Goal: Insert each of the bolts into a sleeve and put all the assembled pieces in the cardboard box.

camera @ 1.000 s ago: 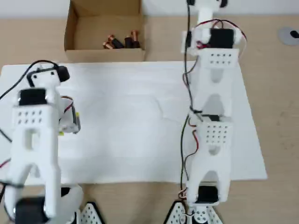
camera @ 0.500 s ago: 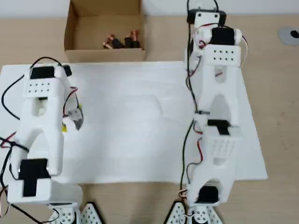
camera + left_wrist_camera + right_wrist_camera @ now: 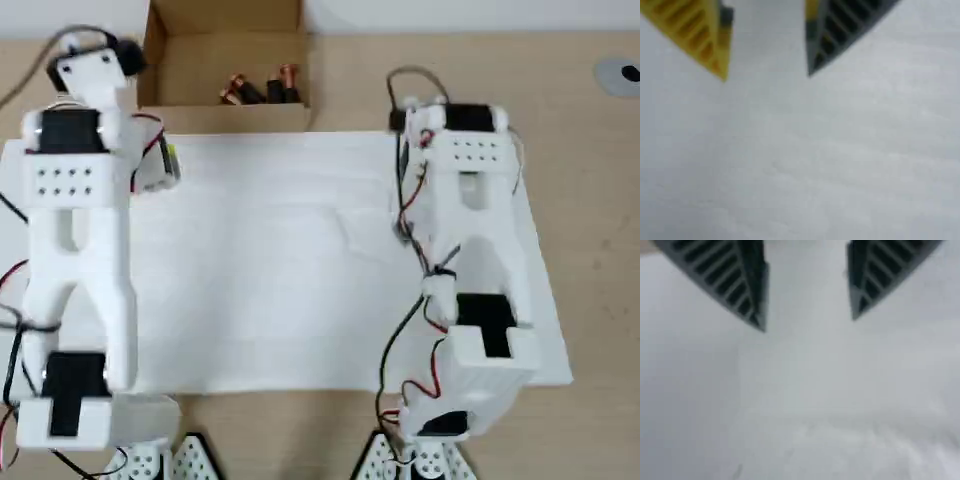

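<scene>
Copper-and-black pieces (image 3: 262, 90) lay in the box (image 3: 152, 70). They looked small, light, stiff and probably slick, best pinched across the shaft. The left fingers (image 3: 695, 30) and right fingers (image 3: 725, 270) were spread, empty, above the sheet (image 3: 260, 260).

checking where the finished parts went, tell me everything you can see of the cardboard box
The cardboard box is a brown, open-topped carton with upright walls. It sits flat on the wooden table, its front wall along the far edge of the white sheet. Inside, a small cluster of copper-coloured and dark pieces lies on its floor near the front wall; the rest of the floor is bare.
</scene>
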`<state>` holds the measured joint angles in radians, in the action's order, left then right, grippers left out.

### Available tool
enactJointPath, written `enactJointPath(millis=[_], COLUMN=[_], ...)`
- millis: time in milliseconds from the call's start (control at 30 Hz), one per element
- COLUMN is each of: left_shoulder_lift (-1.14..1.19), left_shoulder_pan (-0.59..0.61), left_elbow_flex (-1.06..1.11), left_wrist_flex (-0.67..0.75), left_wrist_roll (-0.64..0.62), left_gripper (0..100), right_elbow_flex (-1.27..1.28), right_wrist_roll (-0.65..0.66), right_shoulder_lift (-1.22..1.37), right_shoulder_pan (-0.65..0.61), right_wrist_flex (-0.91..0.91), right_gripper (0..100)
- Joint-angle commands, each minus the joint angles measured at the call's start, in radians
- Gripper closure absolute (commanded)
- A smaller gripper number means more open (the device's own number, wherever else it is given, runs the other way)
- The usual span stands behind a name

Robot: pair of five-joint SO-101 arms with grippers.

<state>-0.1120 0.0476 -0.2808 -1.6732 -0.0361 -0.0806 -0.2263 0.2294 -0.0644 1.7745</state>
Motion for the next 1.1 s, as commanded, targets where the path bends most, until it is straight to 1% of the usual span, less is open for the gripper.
enactJointPath(millis=[0, 100, 200, 267, 400, 533, 600, 700, 800, 867, 933, 1000, 1067], left_shoulder_lift=[-0.099, -0.165, -0.311, -0.447, -0.774, -1.079, -1.222, -1.414, -1.570, -1.659, -1.718, -1.712, -1.705], left_shoulder_pan=[-0.040, -0.031, -0.008, -0.008, 0.002, 0.002, 0.002, 0.031, 0.068, 0.094, 0.112, 0.129, 0.155], left_elbow_flex=[0.002, 0.175, 0.390, 0.546, 0.876, 1.191, 1.323, 1.493, 1.662, 1.726, 1.794, 1.846, 1.875], left_wrist_flex=[0.015, 0.146, 0.272, 0.333, 0.465, 0.592, 0.657, 0.733, 0.795, 0.790, 0.778, 0.773, 0.761], left_wrist_roll=[0.008, 0.008, 0.009, 0.009, 0.009, 0.087, 0.095, 0.095, 0.100, 0.100, 0.101, 0.101, 0.101], left_gripper=[89, 89, 89, 89, 95, 93, 92, 93, 93, 93, 93, 93, 93], right_elbow_flex=[0.090, 0.120, 0.088, 0.041, -0.039, -0.033, 0.001, 0.094, 0.225, 0.343, 0.495, 0.664, 0.837], right_wrist_roll=[0.009, 0.005, 0.003, 0.003, 0.006, 0.021, 0.080, 0.152, 0.183, 0.189, 0.189, 0.189, 0.195], right_shoulder_lift=[-0.065, -0.065, -0.073, -0.073, -0.104, -0.217, -0.285, -0.406, -0.529, -0.611, -0.705, -0.809, -0.934], right_shoulder_pan=[-0.061, -0.096, -0.120, -0.122, -0.122, -0.147, -0.168, -0.186, -0.186, -0.180, -0.170, -0.165, -0.171], right_wrist_flex=[0.008, 0.009, 0.008, 0.012, 0.012, 0.012, 0.012, 0.008, -0.009, -0.049, -0.117, -0.236, -0.362], right_gripper=[87.9, 88.1, 88.2, 88.2, 88.2, 88.2, 88.2, 88.2, 88.2, 88.2, 88.2, 88.7, 91.2])
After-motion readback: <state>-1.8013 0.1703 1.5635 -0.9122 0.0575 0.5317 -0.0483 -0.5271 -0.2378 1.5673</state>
